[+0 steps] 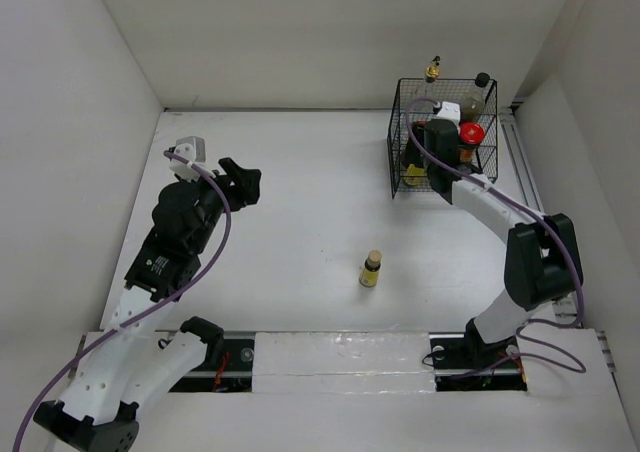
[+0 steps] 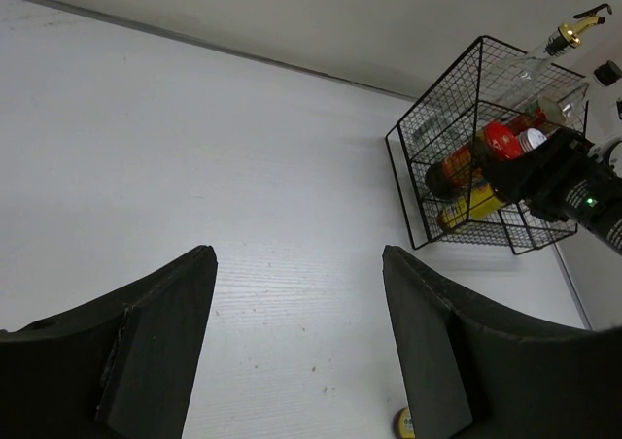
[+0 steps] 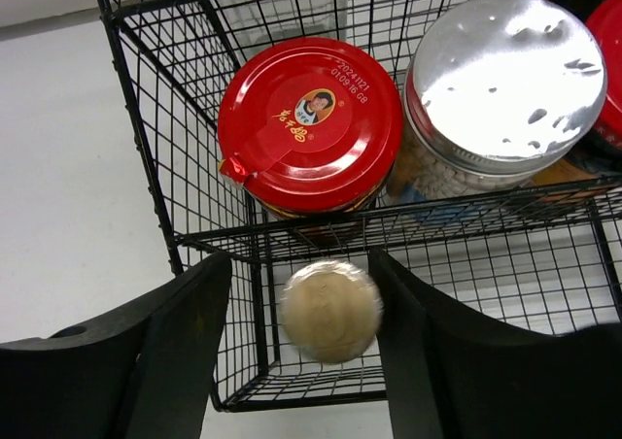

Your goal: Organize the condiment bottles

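Black wire basket (image 1: pixel 397 142) sits at the far right of the table, with most of the condiment bottles inside.

Right gripper (image 3: pixel 299 261) hangs over the near cell. Its fingers are parted wider than the tan cap of the capped yellow bottle (image 3: pixel 330 311) between them. There is a clear gap on 1 side and the cap is blurred, so it reads as let go, not gripped.

Red-lidded jar (image 3: pixel 309 123) and silver-lidded shaker (image 3: pixel 505 75) stand side by side in the cell just beyond.

Left gripper (image 2: pixel 298 254) is out over bare table, fingers moderately spread, nothing between them.

Lone yellow bottle (image 1: pixel 371 269) stands upright mid-table, well apart from the basket. Judgement: it is next.

Handling, judged:
- Probably light, rigid and smooth-sided.
- Narrow base, so a sideways nudge would likely topple it.
- Best hold looks like straight down from above, 1 finger squarely on either side of the body just under the cap.
- Close firmly, since a slick label may slip.
- Lower it into a free cell rather than dropping it, as the hard neighbours could knock or chip.
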`<action>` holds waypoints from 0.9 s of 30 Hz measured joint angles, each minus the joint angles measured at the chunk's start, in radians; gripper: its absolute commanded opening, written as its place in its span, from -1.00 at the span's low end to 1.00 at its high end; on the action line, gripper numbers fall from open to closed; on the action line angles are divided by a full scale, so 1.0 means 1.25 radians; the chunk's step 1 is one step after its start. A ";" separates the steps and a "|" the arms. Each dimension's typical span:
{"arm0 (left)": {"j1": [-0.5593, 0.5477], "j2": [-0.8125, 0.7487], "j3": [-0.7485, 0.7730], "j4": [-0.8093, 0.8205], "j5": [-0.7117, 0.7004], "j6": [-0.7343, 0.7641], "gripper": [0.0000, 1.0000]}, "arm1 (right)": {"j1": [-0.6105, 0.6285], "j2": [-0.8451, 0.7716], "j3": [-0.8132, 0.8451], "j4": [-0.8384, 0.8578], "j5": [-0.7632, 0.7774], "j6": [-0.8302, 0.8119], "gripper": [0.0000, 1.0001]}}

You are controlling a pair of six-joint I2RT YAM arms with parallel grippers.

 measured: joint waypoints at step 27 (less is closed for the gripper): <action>0.000 0.017 0.000 0.005 0.000 0.000 0.29 | 0.253 -0.503 -0.302 -0.043 -0.116 -0.007 0.98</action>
